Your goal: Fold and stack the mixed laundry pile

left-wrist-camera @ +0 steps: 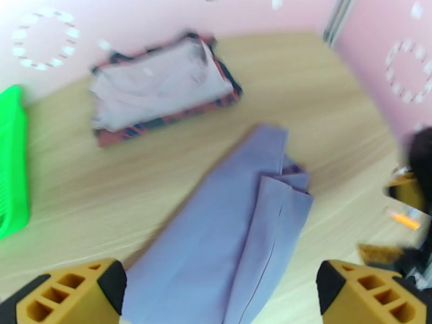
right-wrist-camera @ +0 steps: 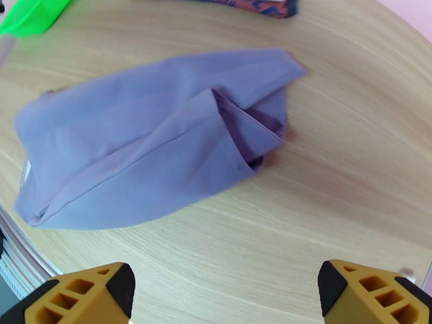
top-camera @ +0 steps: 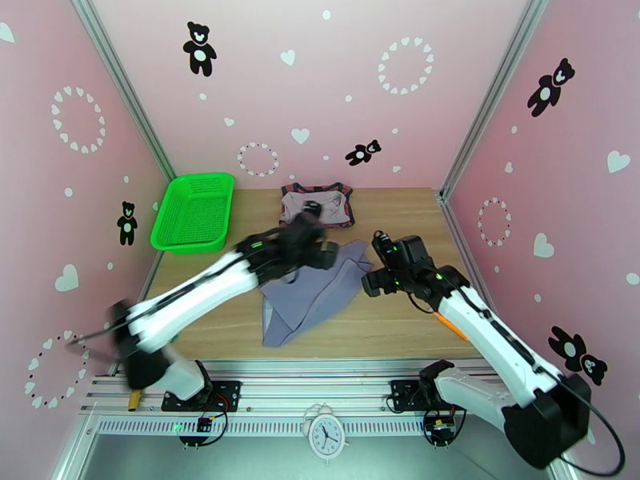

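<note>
the shirt (top-camera: 316, 302) lies loosely folded in the middle of the table (top-camera: 400, 330). the left gripper (left-wrist-camera: 221, 290) hangs over it, jaws wide and empty. the right gripper (right-wrist-camera: 224, 292) is near its right edge, jaws wide too, holding nothing. at the back, the mauve piece (top-camera: 312, 206) lies on the tank top (top-camera: 346, 219), near the basket (top-camera: 194, 211).

The shirt (right-wrist-camera: 146, 152) is showing plain grey-lavender on the pale wood-grain table (right-wrist-camera: 335, 174). The tank top (left-wrist-camera: 167, 119) is showing brick-red edges with dark trim, and the mesh basket (top-camera: 194, 211) is glowing green.
</note>
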Motion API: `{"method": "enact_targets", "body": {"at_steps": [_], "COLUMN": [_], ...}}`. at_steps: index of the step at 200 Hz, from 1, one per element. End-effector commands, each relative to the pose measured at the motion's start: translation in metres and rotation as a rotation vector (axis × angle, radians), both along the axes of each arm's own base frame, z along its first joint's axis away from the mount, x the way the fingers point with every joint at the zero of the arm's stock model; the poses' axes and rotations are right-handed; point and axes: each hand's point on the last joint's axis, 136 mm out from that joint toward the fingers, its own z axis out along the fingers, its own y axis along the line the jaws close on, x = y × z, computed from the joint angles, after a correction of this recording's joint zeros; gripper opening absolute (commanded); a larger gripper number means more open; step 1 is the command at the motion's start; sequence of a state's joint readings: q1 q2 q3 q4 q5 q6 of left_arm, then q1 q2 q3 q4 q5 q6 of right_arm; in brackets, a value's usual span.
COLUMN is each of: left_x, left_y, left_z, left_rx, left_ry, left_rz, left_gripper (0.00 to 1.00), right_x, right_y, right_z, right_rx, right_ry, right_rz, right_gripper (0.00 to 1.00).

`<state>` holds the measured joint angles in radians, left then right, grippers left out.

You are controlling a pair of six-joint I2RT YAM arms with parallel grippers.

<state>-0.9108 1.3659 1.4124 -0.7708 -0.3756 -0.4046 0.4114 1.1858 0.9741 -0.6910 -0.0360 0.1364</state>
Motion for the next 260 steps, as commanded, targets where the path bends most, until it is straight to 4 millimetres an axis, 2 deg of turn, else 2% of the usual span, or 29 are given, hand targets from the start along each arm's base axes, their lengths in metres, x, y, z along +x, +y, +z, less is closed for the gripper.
{"method": "enact_targets", "body": {"at_steps": [1, 14, 35, 46, 54, 59, 72, 89, 103, 117, 129, 142, 163, 189, 221, 260], "left_x": [-0.015, -0.029, -0.057, -0.074, -0.085, -0.094, -0.112, -0.128, -0.136, -0.140, -0.140, -0.138, -0.130, -0.114, -0.101, -0.095], "left_y": [0.036, 0.053, 0.076, 0.086, 0.090, 0.094, 0.099, 0.101, 0.102, 0.101, 0.100, 0.102, 0.107, 0.112, 0.113, 0.115], "left_z": [-0.063, -0.085, -0.124, -0.140, -0.144, -0.155, -0.168, -0.177, -0.185, -0.192, -0.197, -0.200, -0.198, -0.187, -0.174, -0.178], "left_rx": [0.075, 0.070, 0.060, 0.062, 0.041, 0.044, 0.015, -0.036, -0.066, -0.068, -0.035, 0.024, 0.089, 0.109, 0.137, 0.148], "left_ry": [0.114, 0.161, 0.243, 0.273, 0.282, 0.303, 0.330, 0.352, 0.373, 0.388, 0.402, 0.412, 0.384, 0.314, 0.291, 0.340], "left_rz": [0.104, 0.145, 0.189, 0.191, 0.178, 0.168, 0.145, 0.119, 0.103, 0.090, 0.080, 0.085, 0.117, 0.184, 0.233, 0.250], "left_gripper": [0.98, 0.96, 0.93, 0.90, 0.89, 0.88, 0.85, 0.77, 0.73, 0.70, 0.70, 0.70, 0.72, 0.74, 0.76, 0.79], "right_x": [0.018, 0.030, 0.045, 0.049, 0.051, 0.052, 0.051, 0.056, 0.054, 0.041, 0.019, 0.010, 0.010, 0.015, 0.033, 0.042], "right_y": [0.016, 0.029, 0.038, 0.044, 0.046, 0.048, 0.056, 0.052, 0.056, 0.061, 0.059, 0.053, 0.055, 0.061, 0.078, 0.082], "right_z": [-0.007, -0.015, -0.023, -0.025, -0.025, -0.024, -0.017, 0.003, 0.021, 0.021, 0.014, 0.011, 0.005, -0.024, -0.050, -0.079], "right_rx": [-0.005, 0.027, 0.052, 0.069, 0.077, 0.074, 0.012, -0.186, -0.354, -0.504, -0.602, -0.653, -0.665, -0.680, -0.673, -0.691], "right_ry": [0.064, 0.108, 0.190, 0.193, 0.180, 0.167, 0.109, -0.025, -0.148, -0.225, -0.242, -0.250, -0.245, -0.190, -0.220, -0.183], "right_rz": [0.038, 0.037, -0.047, -0.080, -0.103, -0.097, 0.012, 0.166, 0.404, 0.714, 1.003, 1.155, 1.280, 1.402, 1.455, 1.495], "right_gripper": [0.90, 0.87, 0.80, 0.80, 0.80, 0.80, 0.83, 0.86, 0.88, 0.89, 0.89, 0.90, 0.90, 0.88, 0.87, 0.86]}}
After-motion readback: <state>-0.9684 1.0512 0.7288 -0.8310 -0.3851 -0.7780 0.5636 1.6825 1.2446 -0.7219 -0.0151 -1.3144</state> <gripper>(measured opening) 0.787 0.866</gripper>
